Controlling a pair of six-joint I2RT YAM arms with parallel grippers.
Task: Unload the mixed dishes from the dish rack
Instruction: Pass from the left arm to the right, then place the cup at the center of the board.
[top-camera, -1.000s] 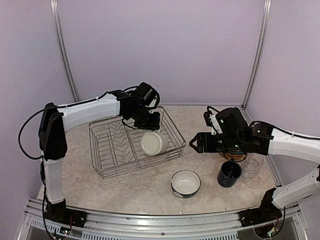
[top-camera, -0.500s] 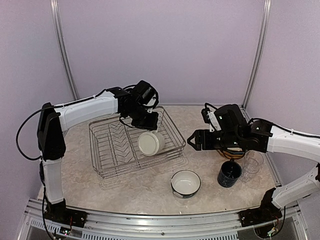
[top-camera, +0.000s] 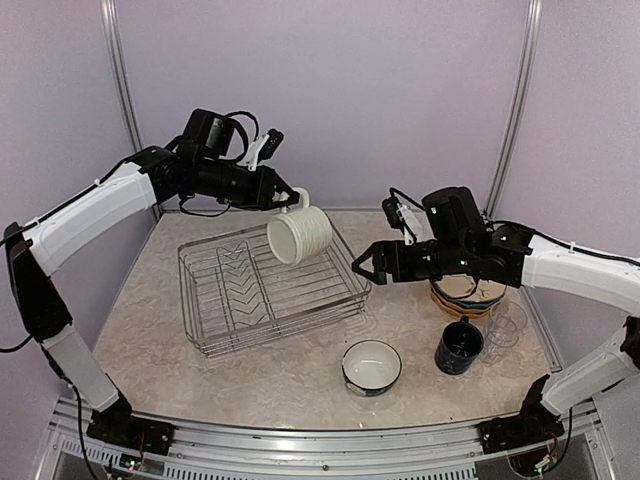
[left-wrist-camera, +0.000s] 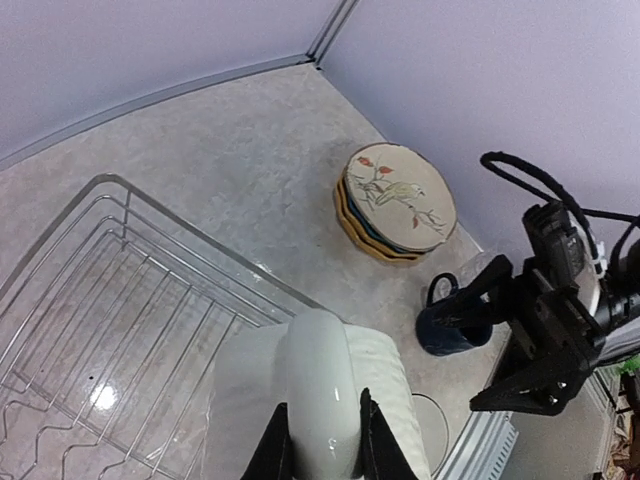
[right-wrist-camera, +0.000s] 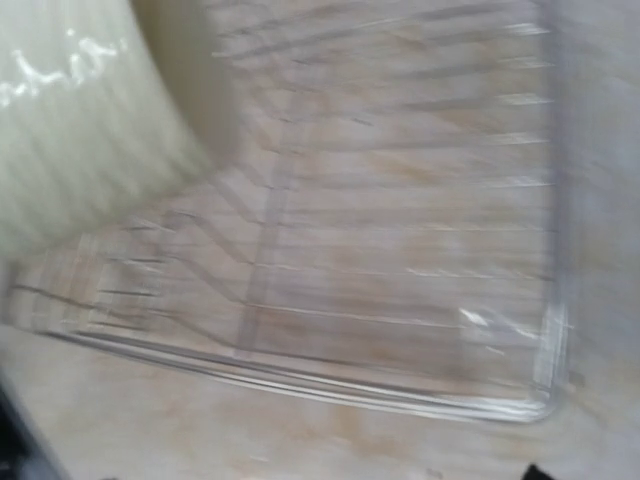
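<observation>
- The left gripper is pinched tight on the handle of the cream mug, which hangs tilted in the air above the dish rack
- The mug looks like glazed ceramic: stiff, fairly heavy, slippery and breakable; the handle gives a sure hold but may let it swing
- The right gripper hovers beside the rack's right end, jaws apart, holding nothing
- The table is beige and stone-patterned, with lilac walls around it; the plate stack, navy mug and bowl stand on the right

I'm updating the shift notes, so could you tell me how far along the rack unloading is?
Done: plate stack, dark-and-white bowl, navy mug and a clear glass sit on the table. In hand: the left gripper holds the cream mug above the dish rack. Left: setting it down; the rack looks empty.
</observation>
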